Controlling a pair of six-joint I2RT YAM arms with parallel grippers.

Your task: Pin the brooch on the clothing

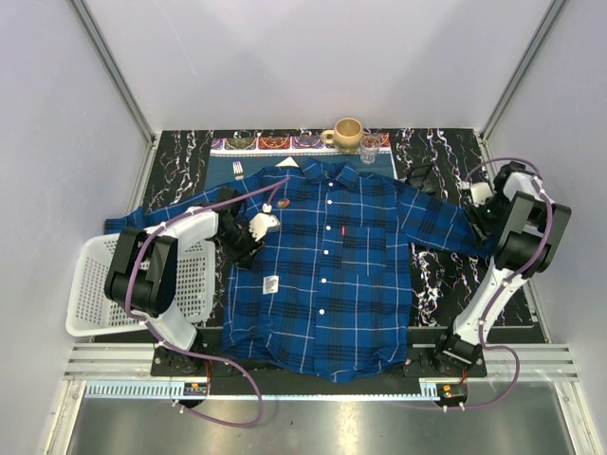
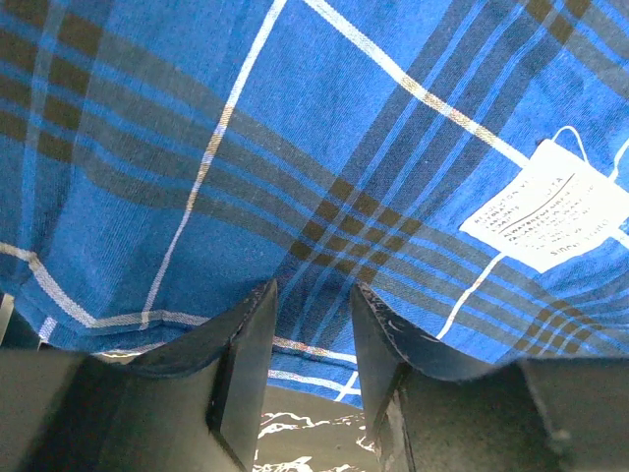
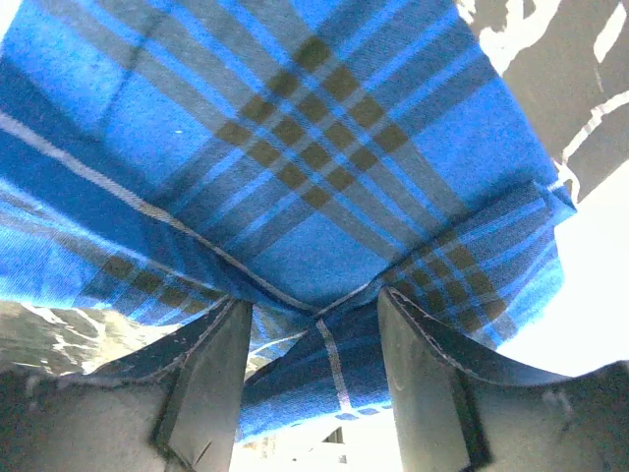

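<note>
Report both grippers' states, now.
Left gripper: open, at the shirt edge.
Right gripper: open, over the sleeve.

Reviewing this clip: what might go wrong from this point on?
1. The brooch rests on the clothing near the collar; a tug from the left gripper at the shirt's edge may shift it.
2. Sleeve fabric sags between the open jaws of the right gripper; closing could bunch it.
3. The white paper tag lies near the left gripper and might snag.
</note>
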